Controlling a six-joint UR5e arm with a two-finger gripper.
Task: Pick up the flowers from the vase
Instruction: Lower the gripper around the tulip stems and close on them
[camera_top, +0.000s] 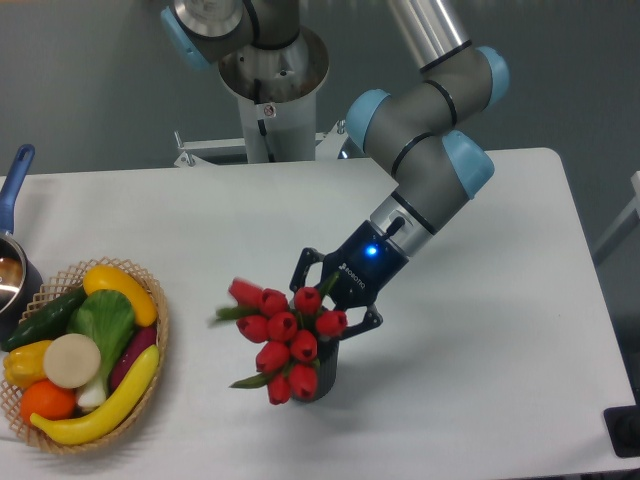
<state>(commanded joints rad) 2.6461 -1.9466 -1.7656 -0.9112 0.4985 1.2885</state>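
hand (334, 296): fingers closing around the tulip bunch (280, 335), grip not confirmed
advice: clamp stems, lift straight from vase (322, 378)

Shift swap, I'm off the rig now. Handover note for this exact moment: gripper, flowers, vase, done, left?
Gripper: at the back of the flowers, fingers among the upper buds; closed or not is hidden by the blooms.
Flowers: in the vase, centre of the table, bunch leaning left and blurred.
Vase: upright, mostly hidden under the bunch.
Done: approach.
Left: confirm the grip, lift the bunch clear of the vase.
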